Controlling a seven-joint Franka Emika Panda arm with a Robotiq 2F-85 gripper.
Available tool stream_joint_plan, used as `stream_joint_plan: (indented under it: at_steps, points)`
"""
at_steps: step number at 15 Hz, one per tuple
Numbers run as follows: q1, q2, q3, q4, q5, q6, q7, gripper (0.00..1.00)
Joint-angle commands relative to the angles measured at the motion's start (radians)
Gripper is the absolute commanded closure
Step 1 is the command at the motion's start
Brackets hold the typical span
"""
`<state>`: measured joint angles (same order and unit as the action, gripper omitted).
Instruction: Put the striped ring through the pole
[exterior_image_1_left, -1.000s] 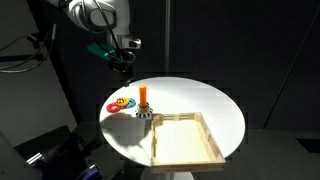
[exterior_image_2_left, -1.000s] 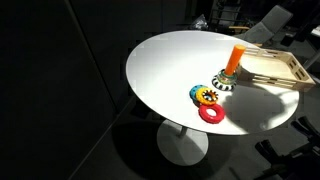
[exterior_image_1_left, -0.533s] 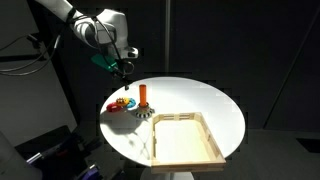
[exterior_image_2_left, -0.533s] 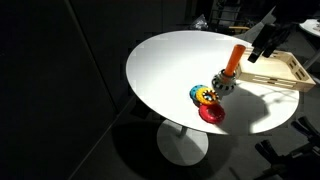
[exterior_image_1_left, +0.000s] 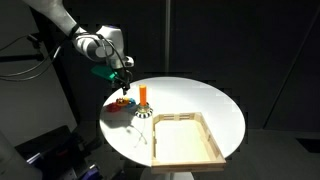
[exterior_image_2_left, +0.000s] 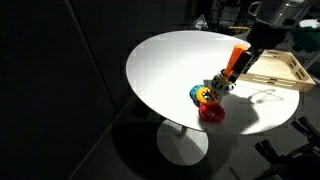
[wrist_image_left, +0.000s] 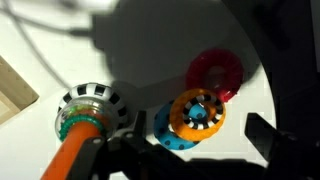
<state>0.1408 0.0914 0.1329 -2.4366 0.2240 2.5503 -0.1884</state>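
Note:
The orange pole (exterior_image_1_left: 143, 95) stands upright on the white round table (exterior_image_1_left: 195, 98); it also shows in the other exterior view (exterior_image_2_left: 236, 57) and the wrist view (wrist_image_left: 72, 152). A black-and-white striped ring (wrist_image_left: 90, 100) lies at its foot (exterior_image_2_left: 222, 84). Beside it, an orange ring with a striped inner edge (wrist_image_left: 198, 110) rests on a blue dotted ring (wrist_image_left: 165, 130), next to a red ring (wrist_image_left: 215, 72). My gripper (exterior_image_1_left: 122, 84) hangs open and empty well above these rings, the orange and blue pair (wrist_image_left: 195, 140) below and between its fingers.
A shallow wooden tray (exterior_image_1_left: 160, 140) lies on the table on the far side of the pole from the rings, also seen in an exterior view (exterior_image_2_left: 272, 80). The table's edge is close to the rings. Dark surroundings.
My gripper has come down and across from above the table's edge to well above the ring cluster by the pole. The rings and pole have not moved.

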Motion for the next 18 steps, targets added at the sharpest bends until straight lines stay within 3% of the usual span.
stream_joint_plan:
  at_steps: [1,6,18]
  points:
    - [-0.004,0.050,0.028,0.022,0.004,0.031,-0.044,0.00]
    - [-0.008,0.108,0.052,0.030,-0.016,0.060,-0.051,0.00]
    - [-0.009,0.108,0.056,0.019,-0.018,0.060,-0.026,0.00]
